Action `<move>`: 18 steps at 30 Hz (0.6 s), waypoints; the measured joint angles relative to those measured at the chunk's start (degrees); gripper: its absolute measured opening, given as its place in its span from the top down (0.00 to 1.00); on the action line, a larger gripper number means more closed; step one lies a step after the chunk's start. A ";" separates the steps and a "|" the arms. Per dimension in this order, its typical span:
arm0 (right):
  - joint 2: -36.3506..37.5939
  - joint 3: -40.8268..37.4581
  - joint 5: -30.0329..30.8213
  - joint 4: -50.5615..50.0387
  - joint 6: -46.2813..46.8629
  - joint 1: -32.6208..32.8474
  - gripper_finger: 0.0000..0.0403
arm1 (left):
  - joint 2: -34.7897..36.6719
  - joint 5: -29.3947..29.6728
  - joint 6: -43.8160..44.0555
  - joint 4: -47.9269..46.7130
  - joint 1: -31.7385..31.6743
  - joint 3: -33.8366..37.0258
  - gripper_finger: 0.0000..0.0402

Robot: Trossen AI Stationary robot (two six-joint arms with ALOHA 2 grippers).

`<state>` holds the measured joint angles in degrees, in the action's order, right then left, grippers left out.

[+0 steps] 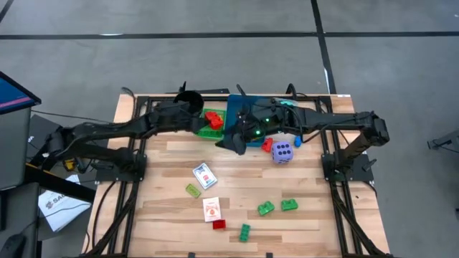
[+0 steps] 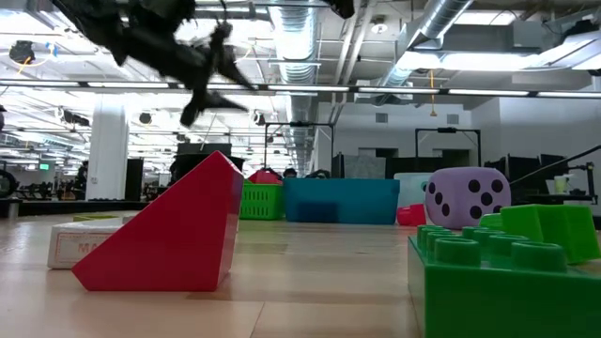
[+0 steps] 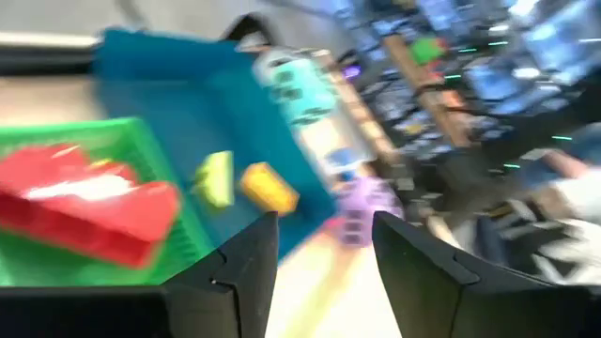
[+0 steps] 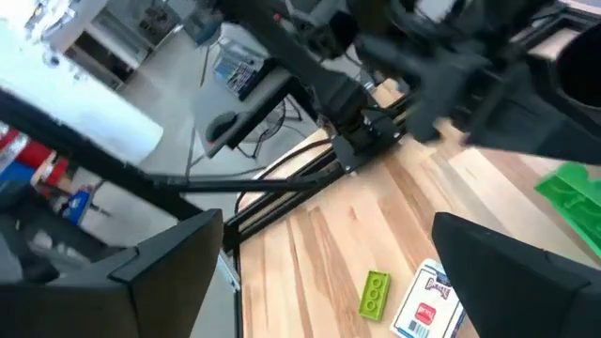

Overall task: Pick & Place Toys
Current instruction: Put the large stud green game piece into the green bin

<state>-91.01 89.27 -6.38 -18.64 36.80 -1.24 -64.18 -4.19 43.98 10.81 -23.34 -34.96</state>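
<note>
My left gripper is open and empty above the green tray, which holds red bricks. My right gripper is open and empty above the table by the blue tray's near edge. The blue tray holds yellow bricks; the cyan die is beside it. The purple die rests on the table. Two card packs, a pale green brick, green bricks and a red brick lie nearer the front.
A black cup stands at the far edge, behind my left arm. A red brick and a blue brick lie beside the purple die. The two arms nearly meet over the trays. Bare wood shows at the table's near left.
</note>
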 joint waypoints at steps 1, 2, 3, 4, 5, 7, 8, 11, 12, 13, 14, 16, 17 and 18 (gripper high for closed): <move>0.18 0.00 -0.19 -0.61 -1.10 0.32 0.07 | 2.03 -0.17 -0.06 0.02 0.97 0.00 0.58; 0.30 -0.01 -0.93 -1.07 -2.42 0.62 0.08 | 4.00 -0.21 -0.10 0.08 1.96 0.00 0.58; 0.48 0.00 -1.88 -1.22 -3.96 0.92 0.09 | 6.04 -0.22 -0.13 0.04 3.03 0.00 0.58; 1.03 0.00 -2.92 -2.22 -5.40 1.21 0.10 | 8.02 -0.23 -0.16 0.00 4.13 0.00 0.59; 1.66 -0.07 -3.88 -3.74 -6.76 1.48 0.11 | 10.04 -0.21 -0.16 0.14 5.31 0.00 0.59; 2.31 0.12 -5.79 -4.57 -8.64 2.16 0.14 | 13.64 -0.17 -0.19 0.17 7.83 0.00 0.59; 3.01 0.10 -6.49 -6.66 -9.56 2.42 0.15 | 15.35 -0.17 -0.19 0.12 9.09 0.00 0.59; 3.96 0.12 -7.44 -13.00 -10.70 2.61 0.19 | 19.06 0.94 -0.08 0.39 13.28 -0.04 0.59; 4.23 0.11 -7.44 -15.96 -10.12 2.76 0.20 | 19.80 1.75 -0.12 0.57 14.53 -0.02 0.59; 4.43 -0.04 -7.38 -19.33 -8.89 2.71 0.21 | 20.08 2.73 -0.13 1.69 15.87 -0.04 0.59; 4.43 -0.07 -7.37 -21.53 -7.34 2.63 0.21 | 20.41 3.50 -0.09 1.93 17.21 -0.09 0.59; 4.45 -0.04 -7.33 -24.56 -3.84 2.69 0.22 | 20.54 4.77 -0.17 2.31 19.39 0.00 0.59; 4.33 -0.04 -7.31 -25.78 -1.79 2.96 0.22 | 20.15 5.20 -0.19 3.16 20.44 -0.02 0.59; 3.69 0.01 -7.31 -26.03 0.24 3.43 0.22 | 19.77 5.38 -0.19 3.34 21.47 -0.07 0.59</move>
<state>-87.33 89.28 -13.69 -44.67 37.04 2.19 -44.41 1.19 43.79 14.15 -1.87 -35.03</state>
